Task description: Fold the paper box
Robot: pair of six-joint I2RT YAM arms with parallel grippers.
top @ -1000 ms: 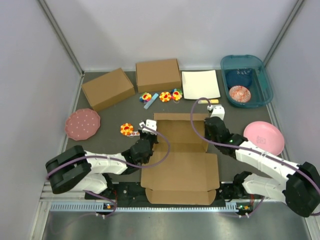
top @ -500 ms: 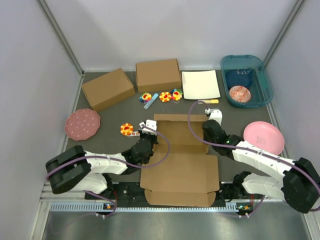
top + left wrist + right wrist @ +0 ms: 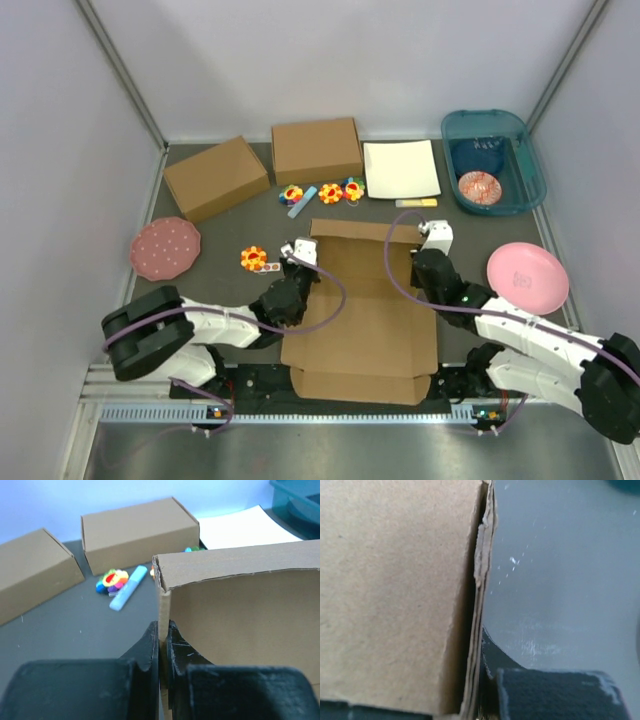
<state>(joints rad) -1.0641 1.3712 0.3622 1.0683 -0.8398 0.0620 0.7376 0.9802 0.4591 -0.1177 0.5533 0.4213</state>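
Note:
The paper box (image 3: 360,320) is a brown die-cut cardboard sheet lying between my arms, its far panel raised. My left gripper (image 3: 296,283) is shut on the box's left side wall; in the left wrist view the two black fingers (image 3: 149,645) pinch the upright cardboard edge (image 3: 164,610), with the raised far panel (image 3: 240,605) to the right. My right gripper (image 3: 424,268) is shut on the box's right side wall; in the right wrist view the layered cardboard edge (image 3: 479,605) runs down beside one black finger (image 3: 492,655), and the other finger is hidden behind the cardboard.
Two ready-made brown boxes (image 3: 216,177) (image 3: 316,150) and a white sheet (image 3: 401,168) lie at the back. Coloured toys (image 3: 330,192) and a blue marker (image 3: 302,201) lie beyond the box. A pink plate (image 3: 164,248) left, another (image 3: 527,274) right, teal bin (image 3: 492,160) back right.
The right gripper has closed on the box's right side wall; the far panel now stands more upright and the sheet has shifted slightly toward the far side.

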